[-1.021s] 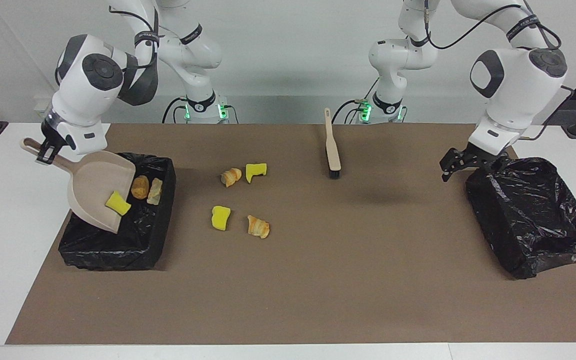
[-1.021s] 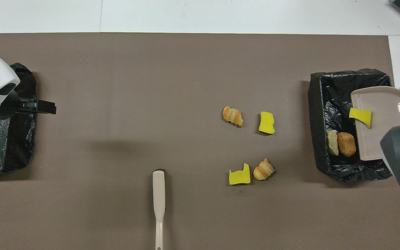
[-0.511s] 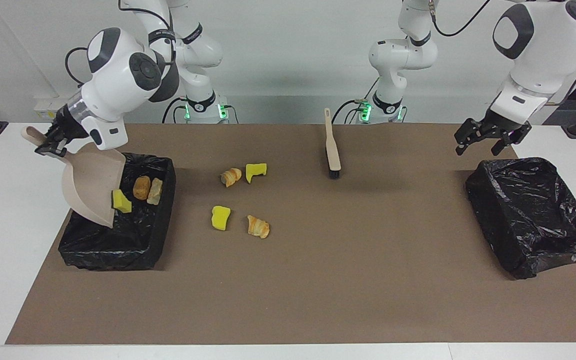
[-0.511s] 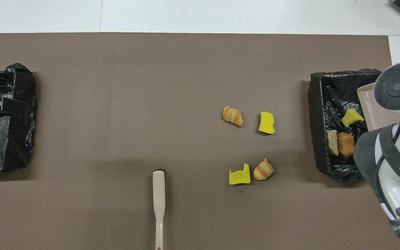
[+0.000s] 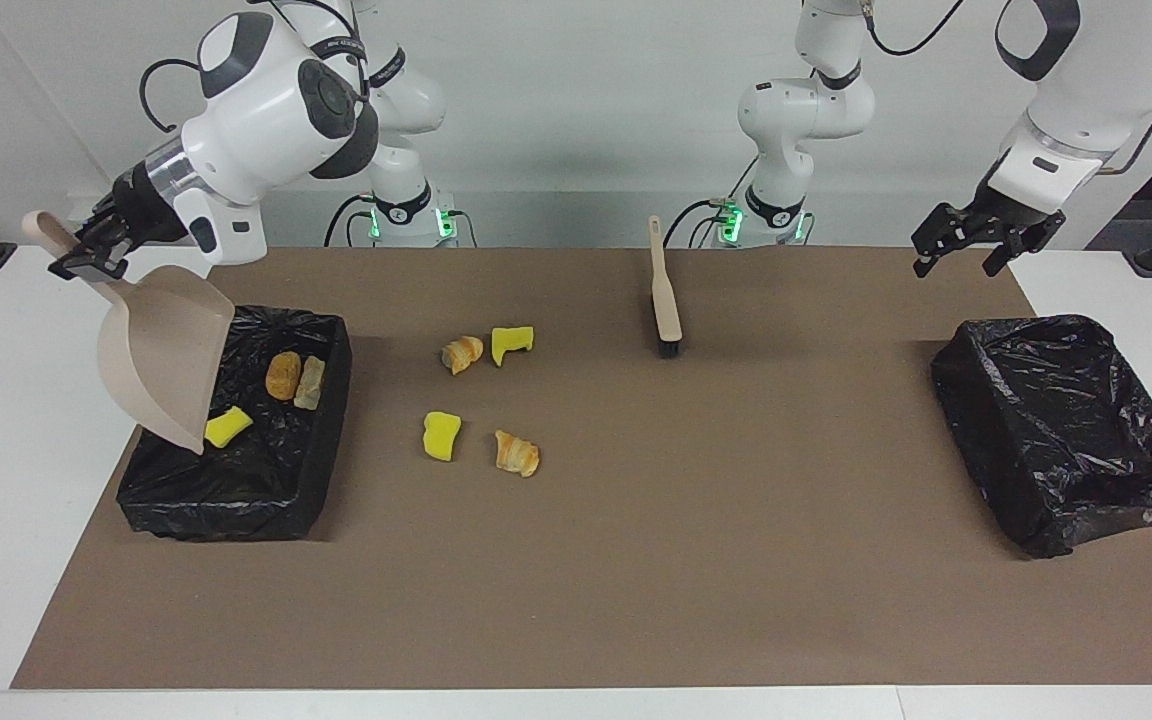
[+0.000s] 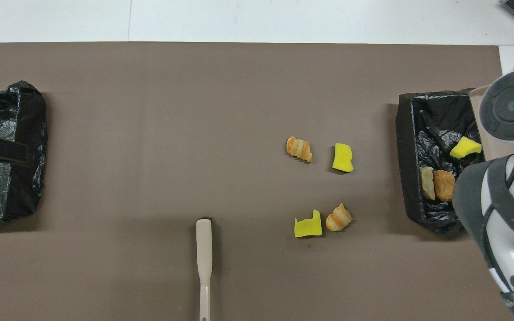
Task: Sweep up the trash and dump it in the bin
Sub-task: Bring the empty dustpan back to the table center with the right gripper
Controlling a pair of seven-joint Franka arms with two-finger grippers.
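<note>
My right gripper is shut on the handle of the beige dustpan, which tilts steeply, lip down, over the black-lined bin at the right arm's end of the table. In the bin lie a yellow sponge bit and two bread pieces. On the mat lie more trash bits: two croissant pieces and two yellow sponge chunks. My left gripper hangs open and empty, high at the left arm's end.
The beige brush lies on the brown mat near the robots, bristles pointing away from them. A second black-lined bin sits at the left arm's end, under the left gripper in the overhead view.
The right gripper lifted the handle and tipped the dustpan steeper; the yellow sponge bit slid off it into the bin. The left gripper rose and drew back from the mat.
</note>
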